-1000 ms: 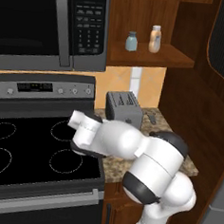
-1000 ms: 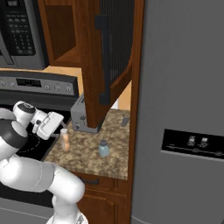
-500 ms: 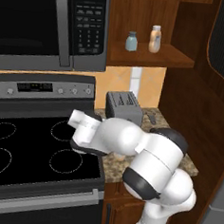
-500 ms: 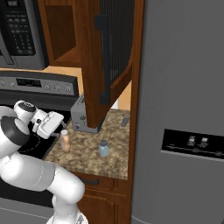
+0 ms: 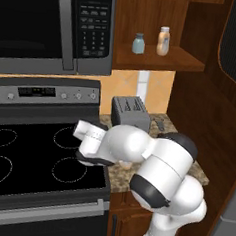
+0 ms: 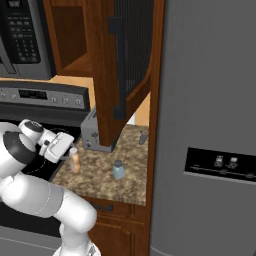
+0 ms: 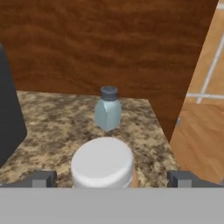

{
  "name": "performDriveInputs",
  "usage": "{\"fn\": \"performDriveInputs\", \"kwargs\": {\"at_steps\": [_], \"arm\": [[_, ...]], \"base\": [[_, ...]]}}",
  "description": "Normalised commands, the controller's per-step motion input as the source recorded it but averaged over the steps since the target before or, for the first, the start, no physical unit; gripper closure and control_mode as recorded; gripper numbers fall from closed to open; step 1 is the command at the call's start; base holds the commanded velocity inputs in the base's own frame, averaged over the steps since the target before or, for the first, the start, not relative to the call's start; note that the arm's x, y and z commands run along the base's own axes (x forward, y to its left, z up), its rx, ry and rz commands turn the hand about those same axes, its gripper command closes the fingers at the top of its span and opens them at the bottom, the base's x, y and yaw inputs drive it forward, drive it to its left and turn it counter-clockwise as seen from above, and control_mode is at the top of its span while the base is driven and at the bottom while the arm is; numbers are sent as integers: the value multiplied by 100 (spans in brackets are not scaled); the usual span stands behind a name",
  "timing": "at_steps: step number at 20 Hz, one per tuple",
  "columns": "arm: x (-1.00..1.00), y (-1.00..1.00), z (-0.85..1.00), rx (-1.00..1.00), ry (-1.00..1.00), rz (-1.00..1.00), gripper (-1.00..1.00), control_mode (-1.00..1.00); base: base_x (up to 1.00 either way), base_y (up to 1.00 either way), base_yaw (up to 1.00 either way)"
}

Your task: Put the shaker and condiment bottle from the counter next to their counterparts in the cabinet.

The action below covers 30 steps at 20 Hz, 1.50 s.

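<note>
The peach-orange condiment bottle stands upright at the left edge of the granite counter. In the hand view its white cap sits between the two spread fingertips of my gripper, which is open and not touching it. From the right base view, the gripper hovers just left of and above the bottle. The blue-grey shaker stands alone further right on the counter. Their counterparts, a matching jar and bottle, stand on the cabinet shelf.
A steel toaster stands at the back of the counter, with a small dark object beside it. The open cabinet door hangs over the counter. The black stovetop and microwave lie left, and the grey fridge right.
The hand has sunk slightly toward the condiment bottle, still open. The bottle and shaker have not moved.
</note>
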Motion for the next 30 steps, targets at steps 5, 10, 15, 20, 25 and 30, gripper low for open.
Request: {"fn": "performDriveInputs", "kwargs": {"at_steps": [5,10,15,20,25,30], "arm": [[0,0,-16,0,0,0,-100,-100],[0,0,-13,0,0,0,100,-100],[0,0,0,0,1,0,100,-100],[-24,1,49,0,-4,7,100,-100],[-26,1,81,0,-3,17,100,-100],[-5,0,85,2,0,24,100,-100]], "base": [[0,0,0],[0,0,0],[0,0,0],[0,0,0],[0,0,0],[0,0,0]]}}
